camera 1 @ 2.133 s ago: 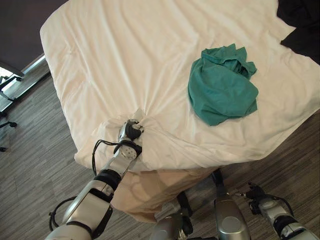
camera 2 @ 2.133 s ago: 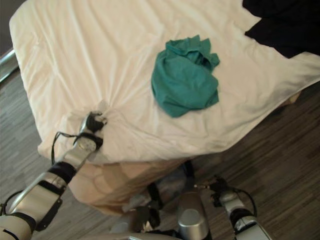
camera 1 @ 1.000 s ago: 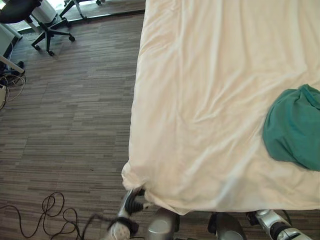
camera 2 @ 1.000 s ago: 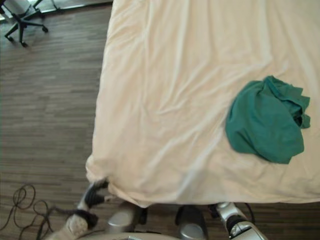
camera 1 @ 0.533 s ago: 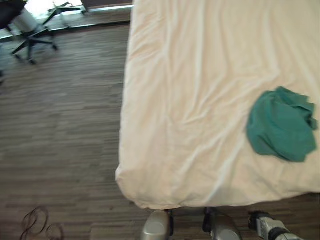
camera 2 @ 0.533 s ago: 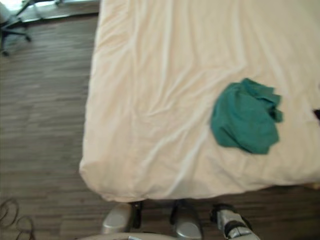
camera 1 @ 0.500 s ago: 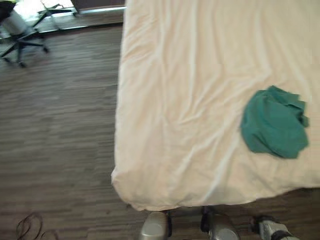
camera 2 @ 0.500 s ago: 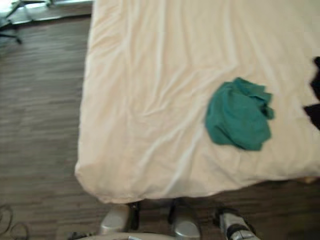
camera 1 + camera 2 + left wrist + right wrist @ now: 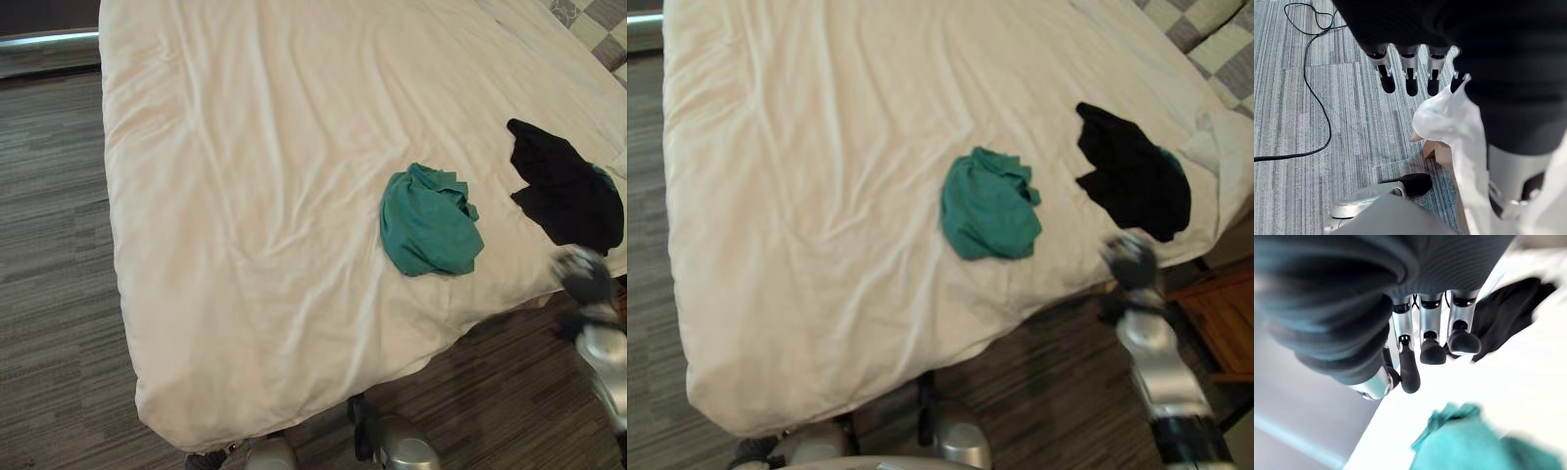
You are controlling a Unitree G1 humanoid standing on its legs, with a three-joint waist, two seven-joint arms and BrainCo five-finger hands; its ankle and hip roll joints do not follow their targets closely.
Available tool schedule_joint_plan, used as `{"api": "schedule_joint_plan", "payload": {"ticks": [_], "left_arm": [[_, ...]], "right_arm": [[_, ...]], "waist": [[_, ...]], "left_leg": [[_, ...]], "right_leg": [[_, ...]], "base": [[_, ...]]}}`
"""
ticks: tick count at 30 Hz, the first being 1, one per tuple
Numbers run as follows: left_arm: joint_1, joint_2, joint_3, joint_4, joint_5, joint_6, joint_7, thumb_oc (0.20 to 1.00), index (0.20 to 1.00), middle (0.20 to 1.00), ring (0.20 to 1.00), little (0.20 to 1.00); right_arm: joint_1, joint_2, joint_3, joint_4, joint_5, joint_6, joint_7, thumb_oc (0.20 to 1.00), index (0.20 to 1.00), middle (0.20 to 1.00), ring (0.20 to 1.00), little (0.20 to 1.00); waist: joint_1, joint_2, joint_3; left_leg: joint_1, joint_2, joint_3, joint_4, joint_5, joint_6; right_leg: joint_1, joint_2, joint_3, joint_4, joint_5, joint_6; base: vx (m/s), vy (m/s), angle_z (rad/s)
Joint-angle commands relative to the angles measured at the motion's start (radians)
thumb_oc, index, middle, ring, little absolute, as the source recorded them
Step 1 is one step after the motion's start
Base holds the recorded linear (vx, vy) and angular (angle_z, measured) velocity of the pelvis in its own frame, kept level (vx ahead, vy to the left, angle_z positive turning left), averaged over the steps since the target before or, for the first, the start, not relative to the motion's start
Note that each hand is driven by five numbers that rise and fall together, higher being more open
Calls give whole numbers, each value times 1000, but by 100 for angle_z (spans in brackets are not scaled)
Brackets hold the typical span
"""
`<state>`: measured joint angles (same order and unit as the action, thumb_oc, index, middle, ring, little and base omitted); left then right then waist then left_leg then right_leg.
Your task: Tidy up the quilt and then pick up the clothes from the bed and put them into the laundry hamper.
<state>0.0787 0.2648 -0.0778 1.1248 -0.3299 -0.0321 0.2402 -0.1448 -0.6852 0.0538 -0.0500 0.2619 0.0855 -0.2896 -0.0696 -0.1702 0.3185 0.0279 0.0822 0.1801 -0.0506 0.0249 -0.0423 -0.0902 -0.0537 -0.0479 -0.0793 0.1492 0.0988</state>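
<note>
Your quilt (image 9: 255,196) lies spread flat over the bed, with only soft wrinkles, so in my judgement the tidying part is nearly finished and its left front corner comes next, before the clothes. Two pieces lie on it: the green garment (image 9: 428,220), crumpled into a rounded heap near the bed's front edge, and the black garment (image 9: 565,191), which lies further to the right and stretches away from you along the right edge. They are near each other but not touching. Your right hand (image 9: 1132,260) is raised at the right side of the bed, just off its front edge, close below the black garment and to the right of the green one. In the right wrist view its fingers (image 9: 1432,350) are curled and nearly closed and they hold nothing; past them you see the black cloth ahead and the green cloth nearer to the palm. Your left hand (image 9: 1408,73) hangs low beside the bed's corner with its fingers extended, also empty, above the floor (image 9: 1298,161). So the right hand is clearly the nearer one for both pieces. I think you should reach forward and to the left, and pass the green heap and smooth the quilt near its left corner.
</note>
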Motion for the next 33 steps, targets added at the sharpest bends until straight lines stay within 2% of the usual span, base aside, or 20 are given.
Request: {"api": "schedule_joint_plan", "payload": {"ticks": [1,3,6,9,12,15,19,21,24,25,28,33], "left_arm": [[-40,24,-15,38,20,17,39,1000,1000,1000,1000,1000],[-58,30,-36,44,15,22,39,1000,1000,1000,1000,1000],[-67,35,-58,41,11,28,29,1000,1000,1000,1000,1000],[-75,38,-95,34,19,49,9,1000,1000,1000,1000,1000],[-77,38,-112,51,27,52,-2,1000,1000,1000,1000,1000],[-94,39,-131,61,8,31,-16,1000,1000,1000,1000,1000],[-108,38,-146,53,5,16,-30,1000,1000,1000,1000,1000],[-139,21,-180,35,16,0,-39,1000,1000,1000,1000,1000],[-149,9,-199,26,18,-11,-37,1000,1000,1000,1000,1000],[-143,4,-214,5,22,-10,-30,1000,1000,1000,1000,1000],[-134,4,-231,-22,12,-15,-24,1000,1000,1000,1000,1000],[-146,-5,-238,-68,-17,-47,-18,1000,1000,1000,1000,1000]], "right_arm": [[-217,-2,83,8,54,22,32,200,200,200,200,200],[-340,37,161,29,69,23,16,200,200,200,200,200],[-434,70,208,52,94,12,20,200,200,200,200,200],[-560,151,275,44,109,47,-9,200,200,200,200,200],[-605,204,321,39,131,45,-9,200,200,200,200,200],[-659,296,395,74,111,37,-12,200,200,200,200,200],[-688,346,434,116,99,40,-1,200,200,200,200,200],[-702,440,524,210,73,38,36,200,200,200,200,200],[-686,480,574,236,71,42,81,200,200,200,200,200],[-665,500,605,222,70,72,121,200,200,200,200,200],[-644,520,653,192,49,108,159,200,200,200,200,200],[-616,566,795,143,-70,190,277,200,200,200,200,200]], "waist": [[66,-22,40],[91,-24,57],[117,-16,77],[152,5,109],[170,12,126],[194,16,148],[205,21,162],[223,40,189],[228,49,201],[231,55,201],[233,61,201],[237,66,202]], "left_leg": [[-76,-4,-76,102,-92,47],[-94,-5,-84,104,-88,44],[-114,-7,-91,105,-84,41],[-151,-14,-106,105,-76,37],[-169,-17,-114,102,-69,35],[-195,-22,-121,97,-61,35],[-214,-25,-122,99,-56,34],[-243,-33,-126,98,-44,31],[-258,-36,-128,96,-37,30],[-271,-40,-132,92,-34,30],[-284,-46,-138,90,-31,30],[-353,-49,-136,107,-27,31]], "right_leg": [[54,-65,-6,20,-26,72],[51,-70,-24,17,-26,72],[43,-76,-46,14,-27,73],[22,-85,-69,17,-33,71],[11,-89,-81,19,-34,71],[-5,-94,-94,17,-33,73],[-14,-99,-103,18,-34,73],[-31,-103,-117,18,-35,70],[-41,-105,-124,18,-35,68],[-53,-108,-130,19,-34,69],[-70,-110,-134,23,-33,70],[-121,-115,-138,27,-30,68]], "base": [[-52,-48,-1],[-78,-53,7],[-100,-8,36],[-119,27,34],[-83,25,30],[-58,-8,13],[-53,4,10],[-95,55,12],[-68,42,6],[-44,35,12],[-33,38,13],[-68,24,2]]}}
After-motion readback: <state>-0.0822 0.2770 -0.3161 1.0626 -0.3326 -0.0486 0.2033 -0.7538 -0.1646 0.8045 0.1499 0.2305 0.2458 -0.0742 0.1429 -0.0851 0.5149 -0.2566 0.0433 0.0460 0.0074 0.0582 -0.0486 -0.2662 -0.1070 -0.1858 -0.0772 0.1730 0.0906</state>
